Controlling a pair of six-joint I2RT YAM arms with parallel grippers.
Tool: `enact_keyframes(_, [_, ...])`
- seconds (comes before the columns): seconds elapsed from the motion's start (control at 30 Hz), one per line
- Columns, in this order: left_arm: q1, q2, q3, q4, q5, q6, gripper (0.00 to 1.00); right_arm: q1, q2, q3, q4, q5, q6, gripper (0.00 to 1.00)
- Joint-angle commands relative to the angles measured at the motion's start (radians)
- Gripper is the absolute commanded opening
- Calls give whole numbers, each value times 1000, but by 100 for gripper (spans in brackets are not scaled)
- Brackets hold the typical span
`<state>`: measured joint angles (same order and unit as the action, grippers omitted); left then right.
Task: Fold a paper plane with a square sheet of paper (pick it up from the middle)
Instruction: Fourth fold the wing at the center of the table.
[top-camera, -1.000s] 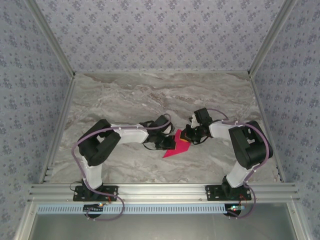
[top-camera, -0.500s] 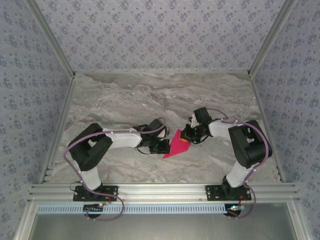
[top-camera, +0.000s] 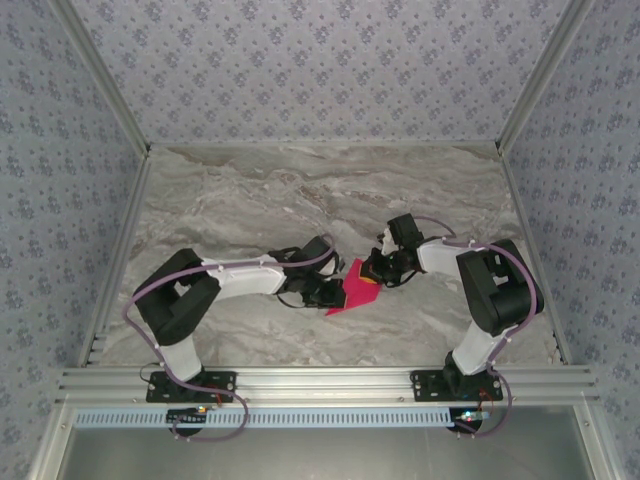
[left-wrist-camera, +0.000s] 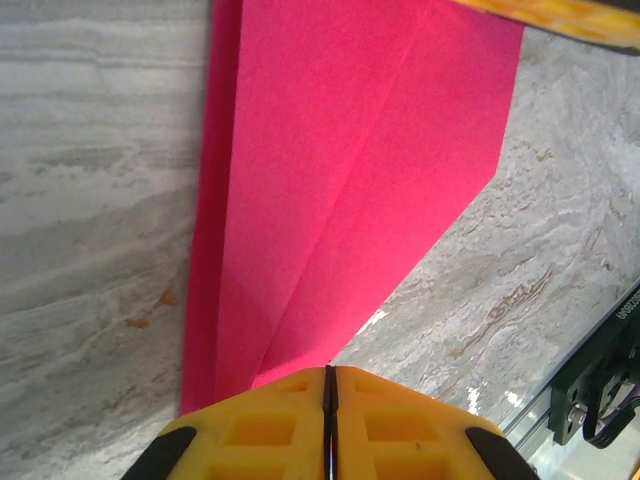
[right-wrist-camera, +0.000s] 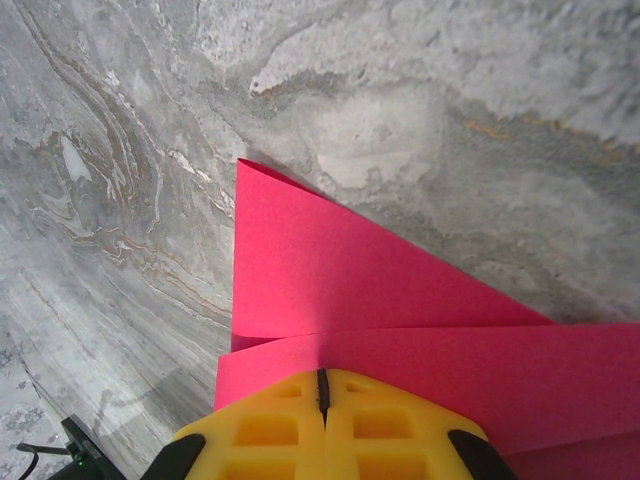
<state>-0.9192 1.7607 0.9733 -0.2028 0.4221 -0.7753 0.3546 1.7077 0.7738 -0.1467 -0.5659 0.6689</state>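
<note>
The left arm has dropped its elbow outward since before, its left hand lying low, jaws together, at the folded square sheet of paper, which lies flat on the desk beneath the likewise closed right hand.

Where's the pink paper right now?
In the top view, the folded pink paper lies flat near the middle of the marble table, directly between the left gripper and the right gripper, with both reaching onto it.
</note>
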Motion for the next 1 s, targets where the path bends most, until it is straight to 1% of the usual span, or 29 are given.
enact_keyframes(0.0, [-1, 19, 13, -46, -10, -7, 10, -3, 96, -43, -110, 193, -12, 0])
enact_keyframes(0.17, [9, 25, -22, -31, -23, -33, 9, -2, 101, -41, -119, 196, -15, 0])
enact_keyframes(0.6, [24, 22, -127, 54, -14, -76, 9, -3, 115, -37, -128, 201, -20, 0])
enact_keyframes(0.7, [30, 1, -163, 65, -21, -85, 9, -3, 115, -37, -130, 203, -20, 0])
enact_keyframes(0.87, [36, -30, -236, 123, 3, -111, 9, -3, 121, -33, -140, 209, -21, 0])
enact_keyframes(0.97, [36, -59, -282, 123, 15, -109, 8, -3, 122, -29, -148, 216, -23, 0])
